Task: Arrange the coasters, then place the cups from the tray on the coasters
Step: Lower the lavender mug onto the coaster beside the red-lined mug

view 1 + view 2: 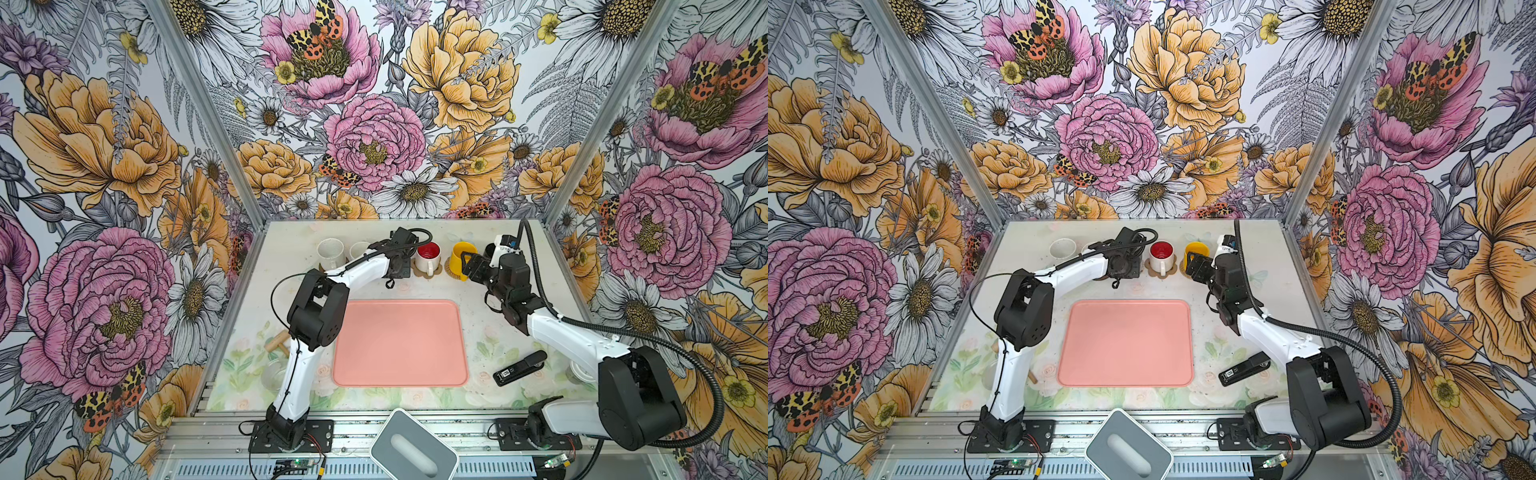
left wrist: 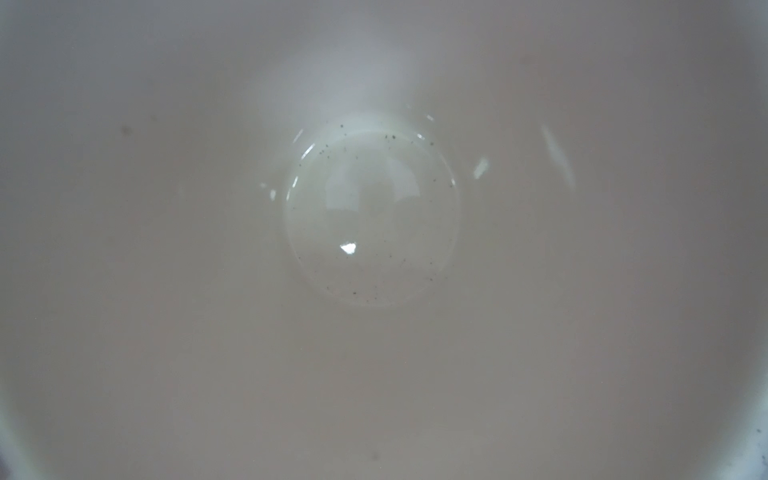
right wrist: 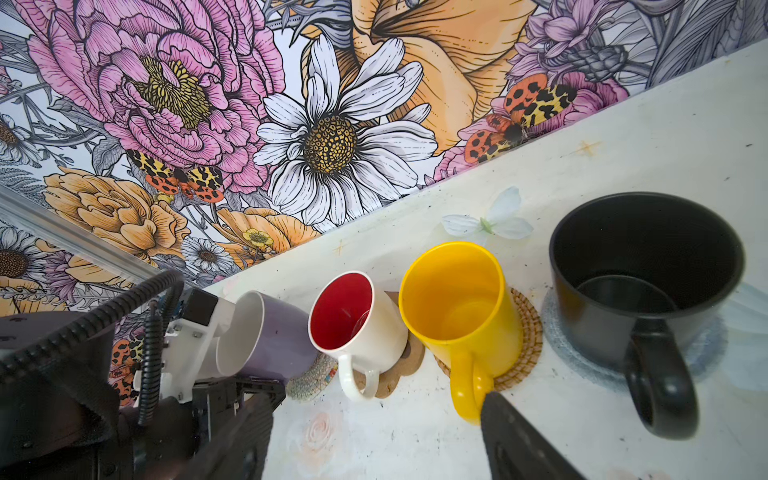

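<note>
Six cups [image 1: 330, 253] are seen behind the tray [image 1: 399, 345], none on it. Lavender cup [image 3: 282, 332] is held tilted by its handle in the narrow-set left fingers [image 1: 397, 270], above a woven coaster [image 3: 309, 380]. Judged stiff, glossy, breakable; rim or handle suits. Right fingers [image 3: 519, 436] are spread wide, empty.

The pale, whitish inside of a cup [image 2: 166, 299] fills the whole picture, seen straight down its mouth and slightly blurred. Its round, glossy floor [image 2: 374, 199] sits just off centre, toward twelve o'clock. Tiny dark specks [image 2: 388, 137] dot the floor's edge between twelve and two o'clock, and again near six. A bright glint [image 2: 348, 248] lies at seven o'clock from the floor's middle. On the wall, a faint grey smudge [image 2: 126, 130] shows at ten o'clock and a light streak [image 2: 557, 153] at two.
</note>
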Motion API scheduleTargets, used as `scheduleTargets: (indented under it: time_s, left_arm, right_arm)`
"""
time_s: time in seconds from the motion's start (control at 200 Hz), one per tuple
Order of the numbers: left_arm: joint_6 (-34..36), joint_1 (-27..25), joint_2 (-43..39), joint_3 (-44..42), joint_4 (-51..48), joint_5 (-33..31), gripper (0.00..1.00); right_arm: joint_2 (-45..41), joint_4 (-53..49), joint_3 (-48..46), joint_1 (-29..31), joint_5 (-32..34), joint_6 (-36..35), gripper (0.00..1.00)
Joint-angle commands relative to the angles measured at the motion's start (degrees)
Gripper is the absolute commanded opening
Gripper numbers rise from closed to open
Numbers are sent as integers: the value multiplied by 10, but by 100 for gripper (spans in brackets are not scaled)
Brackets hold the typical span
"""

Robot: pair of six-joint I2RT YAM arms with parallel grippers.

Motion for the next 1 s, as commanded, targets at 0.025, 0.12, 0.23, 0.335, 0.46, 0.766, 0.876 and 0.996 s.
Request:
scheduleTargets:
  time_s: [0.025,0.12,0.23,0.335,0.46,0.766,0.876,0.996]
  left_arm:
    - [6,6,4,20,24,-5,0]
    - [5,5,5,17,24,-6,0]
    - [5,5,6,15,23,-10,0]
    - [5,6,6,12,22,-12,0]
    - [4,5,8,15,20,-11,0]
    - [5,5,23,26,3,-2,6]
    - [4,5,22,24,1,-1,18]
    - [4,5,19,22,-2,-1,30]
  right_arm:
    - [-9,1,-3,-4,1,-5,81]
    - [-9,2,-4,-4,1,-5,81]
    - [-8,1,-4,-5,1,-5,81]
    - [-7,1,-3,-5,-1,-4,81]
    - [-7,2,-3,-6,-2,-4,81]
    - [-7,2,-3,-7,-3,-4,81]
    - [-6,2,-3,-7,-3,-4,81]
    - [-3,1,0,-7,-5,-4,81]
